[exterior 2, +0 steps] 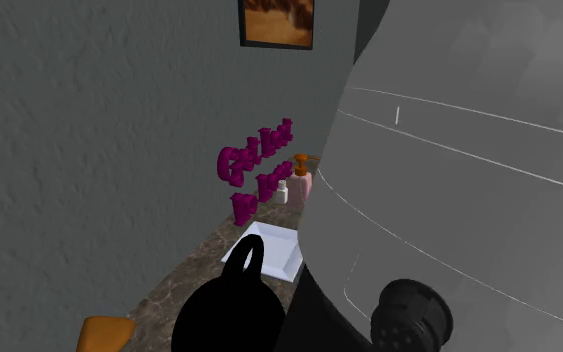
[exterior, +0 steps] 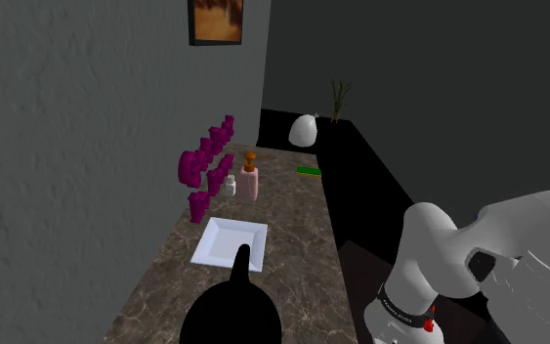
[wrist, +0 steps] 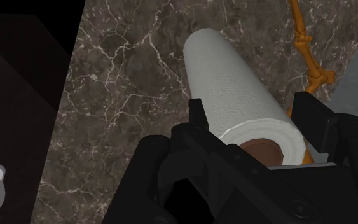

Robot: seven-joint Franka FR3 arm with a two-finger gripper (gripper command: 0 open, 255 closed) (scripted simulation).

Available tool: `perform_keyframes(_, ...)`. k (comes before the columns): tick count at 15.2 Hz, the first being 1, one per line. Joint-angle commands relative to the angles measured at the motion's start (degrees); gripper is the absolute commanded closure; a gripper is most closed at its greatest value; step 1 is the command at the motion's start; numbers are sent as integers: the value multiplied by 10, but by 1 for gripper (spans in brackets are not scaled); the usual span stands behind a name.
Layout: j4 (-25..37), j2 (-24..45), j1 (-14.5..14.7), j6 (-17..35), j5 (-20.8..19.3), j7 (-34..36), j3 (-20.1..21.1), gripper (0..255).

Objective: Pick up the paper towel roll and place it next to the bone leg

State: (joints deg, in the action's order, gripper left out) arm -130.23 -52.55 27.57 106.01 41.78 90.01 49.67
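Observation:
A white paper towel roll (wrist: 228, 76) with a brown core stands upright on the dark marble counter (wrist: 126, 102). My black gripper (wrist: 254, 118) is open around its near end, one finger on each side. An orange bone leg (wrist: 304, 48) stretches along the counter just past the roll, close to the grey wall. In the shoulder view the white arm (exterior: 439, 254) bends down at the lower right. In the second exterior view the arm's body (exterior 2: 449, 200) covers the right half.
Farther along the counter stand a black kettle (exterior: 232, 313), a white square plate (exterior: 230, 241), a pink soap dispenser (exterior: 250, 181), several magenta pieces (exterior: 204, 166) by the wall, a green item (exterior: 309, 170) and a white vase (exterior: 304, 130). Beyond the counter's edge is a black area (wrist: 18, 76).

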Motion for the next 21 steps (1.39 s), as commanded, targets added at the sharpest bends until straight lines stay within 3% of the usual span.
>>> perform_keyframes(1, -13, -2, 2, 12, 7, -2, 7, 255)
perform_keyframes(21, -127, 5, 12, 146, 89, -32, 106, 255)
